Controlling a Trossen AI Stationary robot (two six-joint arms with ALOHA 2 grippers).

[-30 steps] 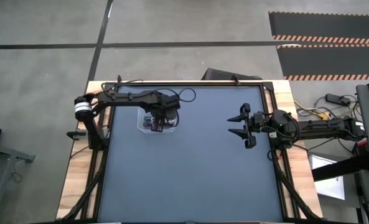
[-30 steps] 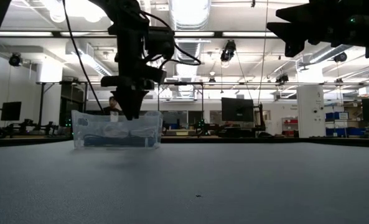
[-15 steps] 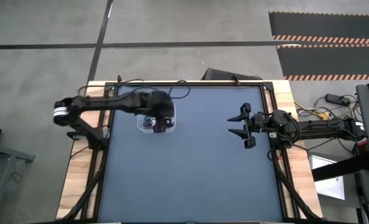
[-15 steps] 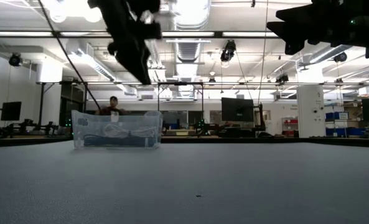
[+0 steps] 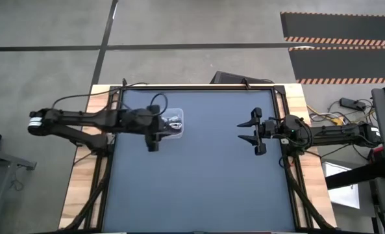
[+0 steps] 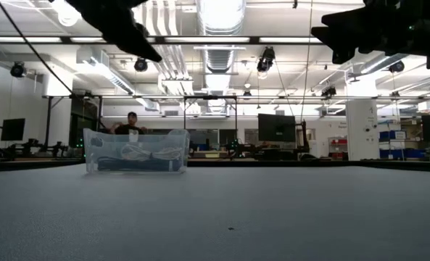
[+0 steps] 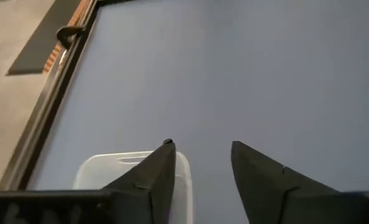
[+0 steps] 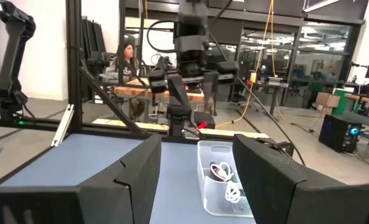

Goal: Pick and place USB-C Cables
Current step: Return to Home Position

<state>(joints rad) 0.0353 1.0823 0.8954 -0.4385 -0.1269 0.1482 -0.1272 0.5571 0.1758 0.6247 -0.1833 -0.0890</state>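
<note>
Lifted out of the bin since a second ago, the left arm's dark two-finger tool point(image 5: 152, 140) hangs high just beside the bin's near edge, fingers parted and empty. The thin bundled USB-C cables point(image 8: 225, 176), the white ones plainest, lie inside the clear plastic rectangular bin point(image 5: 174, 132) at the far left of the dark blue-grey table point(image 5: 198, 188). No cable shows loose on the table, so placing looks finished and only the arm's retreat remains. The right arm's dark tool point(image 5: 247, 130) waits at the right edge, spread open.

The square table point(image 5: 198, 175) has a flat, dark blue-grey top inside a black metal frame, set on a pale wooden board point(image 5: 82, 188). A small clear plastic box point(image 5: 175, 123) stands upright on the top, toward its left side and nearer the far edge.
</note>
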